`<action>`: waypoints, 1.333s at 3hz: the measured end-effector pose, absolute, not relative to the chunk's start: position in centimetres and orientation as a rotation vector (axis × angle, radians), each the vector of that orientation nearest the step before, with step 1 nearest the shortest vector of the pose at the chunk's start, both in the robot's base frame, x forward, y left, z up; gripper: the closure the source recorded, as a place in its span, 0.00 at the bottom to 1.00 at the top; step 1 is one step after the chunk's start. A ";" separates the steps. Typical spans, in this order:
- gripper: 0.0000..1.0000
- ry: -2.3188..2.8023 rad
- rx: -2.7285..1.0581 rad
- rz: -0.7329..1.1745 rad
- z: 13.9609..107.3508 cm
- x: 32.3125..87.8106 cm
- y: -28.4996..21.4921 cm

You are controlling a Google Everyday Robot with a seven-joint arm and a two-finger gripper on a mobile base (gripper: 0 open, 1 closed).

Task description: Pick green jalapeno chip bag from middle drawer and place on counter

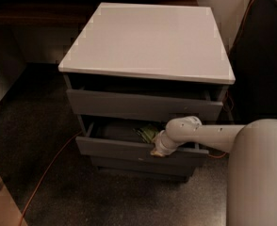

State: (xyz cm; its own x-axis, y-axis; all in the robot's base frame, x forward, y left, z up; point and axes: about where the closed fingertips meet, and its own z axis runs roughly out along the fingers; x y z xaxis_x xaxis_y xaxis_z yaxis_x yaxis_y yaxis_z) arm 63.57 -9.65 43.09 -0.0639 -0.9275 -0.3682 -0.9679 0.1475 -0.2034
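The grey cabinet has a glossy white counter point(148, 39) on top. The middle drawer point(124, 147) is pulled out partly. A bit of the green jalapeno chip bag point(148, 133) shows inside it, near the right of the opening. My gripper point(158, 150) is at the drawer's front edge, just right of the bag, at the end of the white arm point(209, 134) that reaches in from the right.
The top drawer point(143, 105) sits above with a dark gap under the counter. The bottom drawer point(138, 167) is below. An orange cable point(49, 171) runs across the dark floor at left. A dark wooden shelf point(30, 13) is behind on the left.
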 end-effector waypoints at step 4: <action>1.00 1.982 -1.905 0.139 42.5 55.4 -7.8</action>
